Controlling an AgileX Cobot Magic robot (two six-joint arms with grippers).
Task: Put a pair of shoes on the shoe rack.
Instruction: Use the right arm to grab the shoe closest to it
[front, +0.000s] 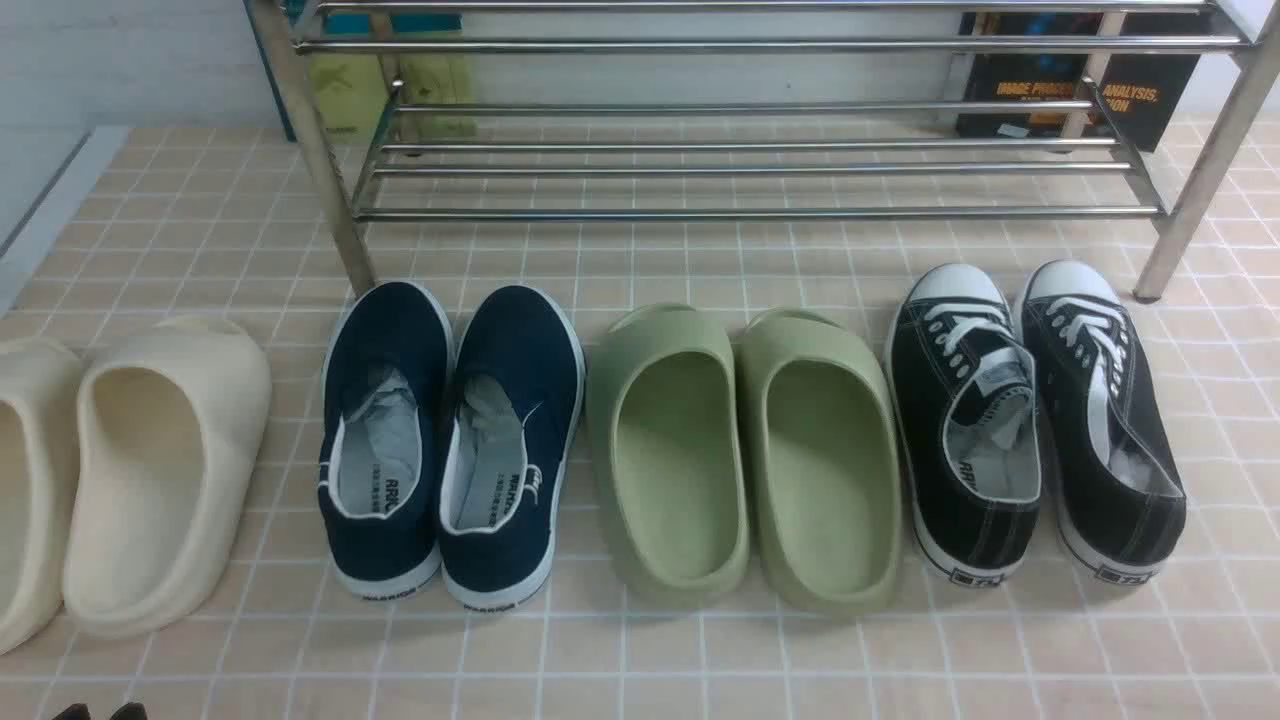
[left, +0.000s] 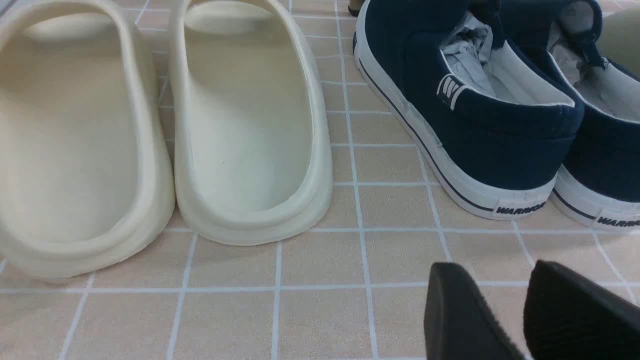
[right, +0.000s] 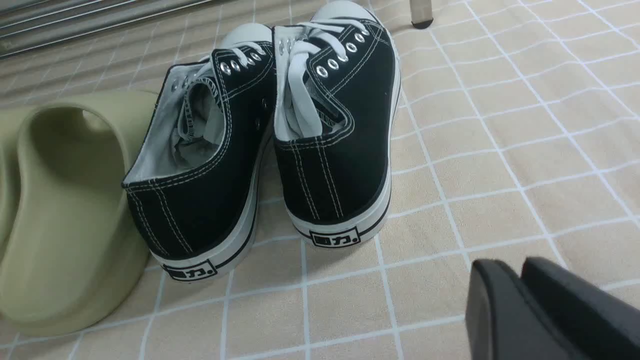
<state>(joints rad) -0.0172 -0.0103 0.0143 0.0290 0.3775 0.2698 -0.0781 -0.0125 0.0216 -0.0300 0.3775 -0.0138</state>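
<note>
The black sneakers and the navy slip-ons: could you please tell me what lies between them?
The front view shows the green foam slides between the navy slip-ons and the black sneakers.

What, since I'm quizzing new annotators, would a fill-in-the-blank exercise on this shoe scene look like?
1. The black canvas sneakers stand at the far ____ end of the row, by the robot's own sides.
2. Between them and the navy slip-ons sits a pair of ____ foam slides.
3. The lowest shelf of the chrome shoe rack holds ____ shoes.
Missing words: right; green; no.
</note>
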